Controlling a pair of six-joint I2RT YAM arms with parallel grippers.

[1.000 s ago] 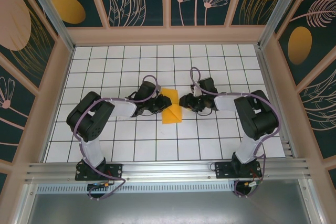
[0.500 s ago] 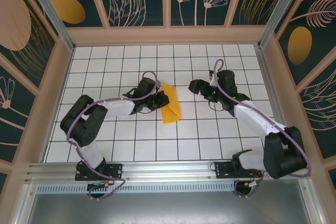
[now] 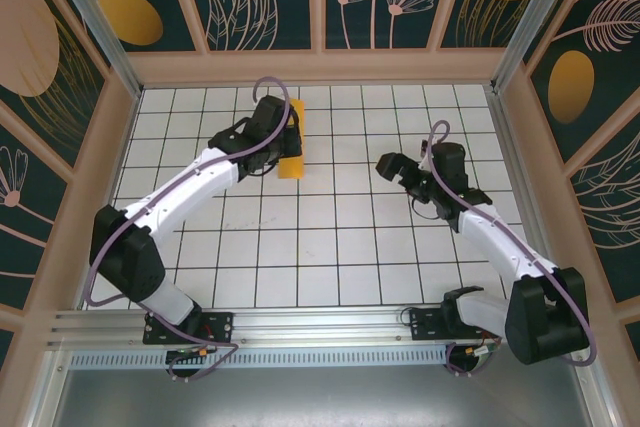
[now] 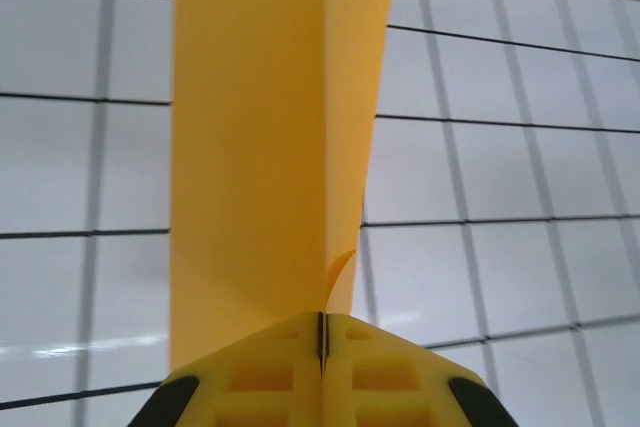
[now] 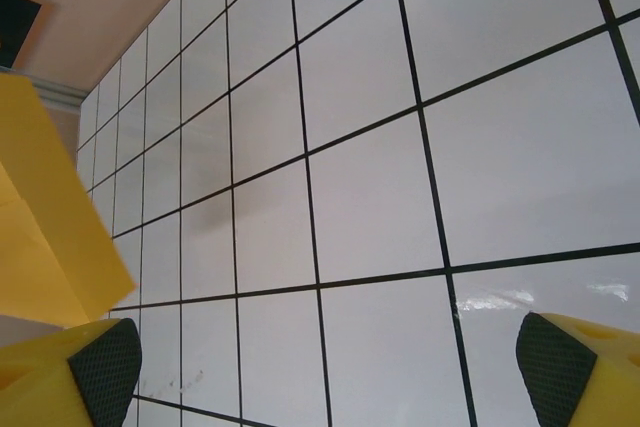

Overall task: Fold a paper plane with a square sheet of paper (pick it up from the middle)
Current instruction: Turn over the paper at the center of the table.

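The thin orange-yellow square sheet of paper [image 3: 291, 161] is found folded into a narrower upright strip, held close to the far edge of the white gridded table [image 3: 330, 247], left of its middle. It is pinched near the middle of its length by the black left gripper [image 3: 274, 143], whose yellow fingers [image 4: 250, 377] are pressed together on the paper in the left wrist view, where a lengthwise fold line is seen running up the sheet [image 4: 255, 147] and one flap stands slightly proud of the other. Whether the strip touches the table cannot be told. The black right gripper [image 3: 401, 173] is held apart from the paper, over the right half of the table, with its jaws spread wide and nothing between them; its dark pads [image 5: 105, 367] are seen at opposite sides of the right wrist view above bare grid. The task is judged to be at an early stage: a first lengthwise fold appears made. No pointed nose or wings are seen, so these folds are judged outstanding.
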